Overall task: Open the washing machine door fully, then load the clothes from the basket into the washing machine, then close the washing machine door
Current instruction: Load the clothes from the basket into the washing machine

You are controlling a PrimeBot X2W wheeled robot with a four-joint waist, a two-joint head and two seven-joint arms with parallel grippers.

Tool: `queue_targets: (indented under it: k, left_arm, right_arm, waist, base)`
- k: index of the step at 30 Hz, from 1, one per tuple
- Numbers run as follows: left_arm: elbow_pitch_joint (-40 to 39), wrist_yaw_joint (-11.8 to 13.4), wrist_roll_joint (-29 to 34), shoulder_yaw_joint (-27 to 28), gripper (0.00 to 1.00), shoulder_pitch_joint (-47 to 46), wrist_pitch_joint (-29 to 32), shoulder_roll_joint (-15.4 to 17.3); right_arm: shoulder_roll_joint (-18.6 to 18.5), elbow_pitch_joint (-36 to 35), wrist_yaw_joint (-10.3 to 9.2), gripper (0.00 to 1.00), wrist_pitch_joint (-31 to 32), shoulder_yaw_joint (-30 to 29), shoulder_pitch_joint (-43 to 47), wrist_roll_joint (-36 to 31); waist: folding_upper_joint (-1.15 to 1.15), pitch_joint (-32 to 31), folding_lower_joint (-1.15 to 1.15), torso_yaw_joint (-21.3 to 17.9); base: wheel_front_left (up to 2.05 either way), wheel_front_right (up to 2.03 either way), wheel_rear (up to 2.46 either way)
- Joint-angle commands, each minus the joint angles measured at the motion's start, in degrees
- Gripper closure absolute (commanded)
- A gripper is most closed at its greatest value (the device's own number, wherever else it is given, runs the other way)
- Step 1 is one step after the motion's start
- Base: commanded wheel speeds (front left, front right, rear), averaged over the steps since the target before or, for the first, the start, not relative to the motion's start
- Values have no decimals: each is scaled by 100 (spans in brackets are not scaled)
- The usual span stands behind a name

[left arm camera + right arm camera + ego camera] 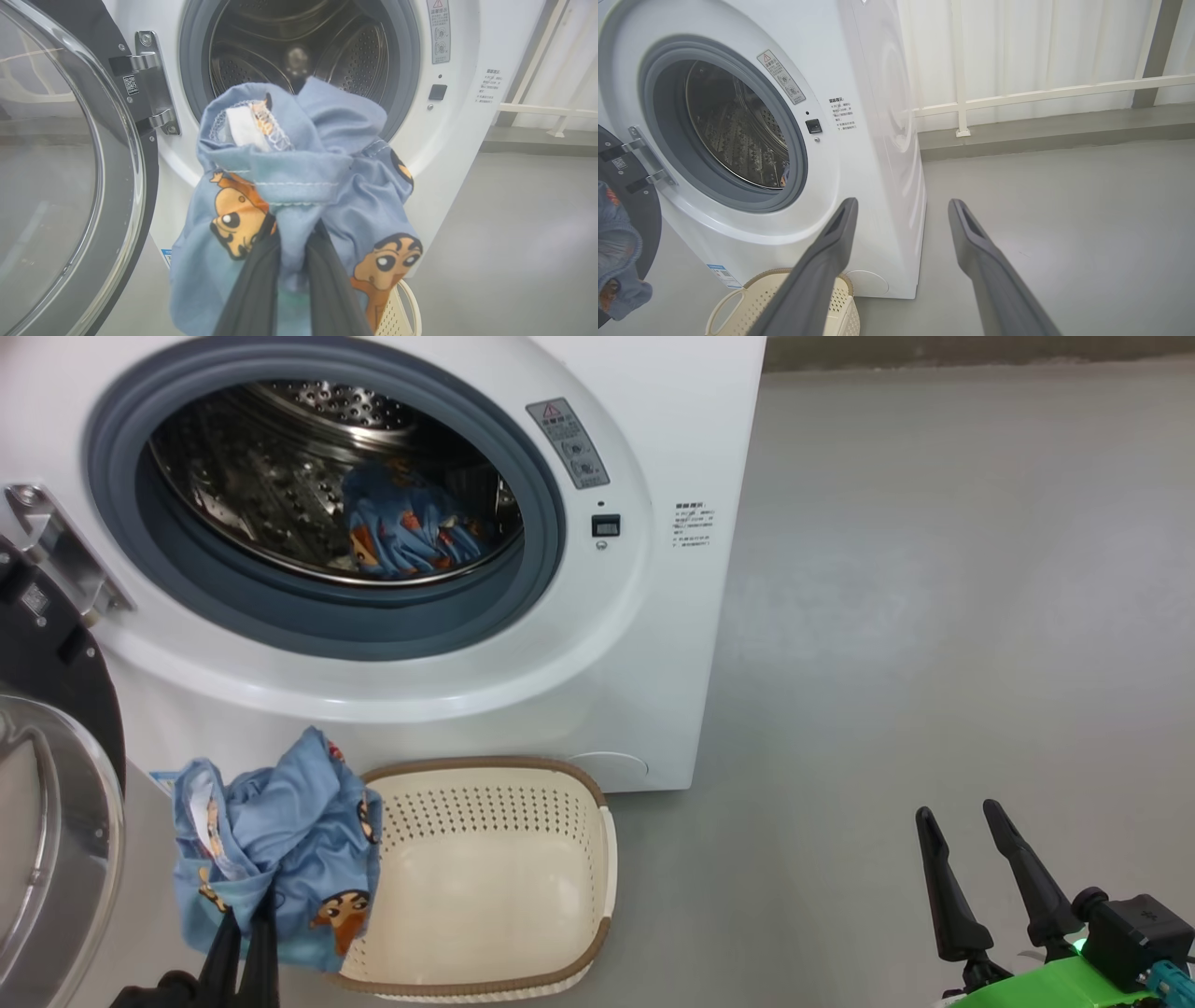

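The white washing machine [653, 616] stands with its door [47, 821] swung wide to the left. One light blue printed garment [401, 527] lies in the steel drum. My left gripper [247, 915] is shut on another bunched blue garment [280, 840], held up at the left rim of the cream basket [495, 887], whose inside looks bare. In the left wrist view this garment [303, 186] hangs before the drum opening, pinched between the dark fingers [252, 289]. My right gripper [962, 821] is open over the floor to the right, with nothing between its fingers.
Bare grey floor [934, 616] stretches to the right of the machine. A white railing [1017, 93] and a pale curtain run along the far wall. The open door's glass bowl [70, 186] bulges out close to my left arm.
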Motion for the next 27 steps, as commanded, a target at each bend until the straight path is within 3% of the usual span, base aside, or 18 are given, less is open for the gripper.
queue_targets:
  k: [1, 13, 27]
  left_arm:
    - [-206, 3, 41, 214, 100, -75, -79, 27]
    - [-249, 3, -70, 271, 100, -661, -79, -29]
    - [139, 2, -146, 313, 100, -2595, -79, 258]
  right_arm:
    - [-68, -163, 32, 0, -29, 126, -72, 19]
    - [-12, -245, 32, 0, -29, 134, -439, 14]
    - [61, -320, 32, 0, -29, 239, -1391, -13]
  waist:
    - [0, 58, 0, 5]
    - [0, 888, 0, -50]
    - [0, 2327, 0, -209]
  base:
    - [0, 0, 0]
    - [0, 0, 0]
    - [0, 0, 0]
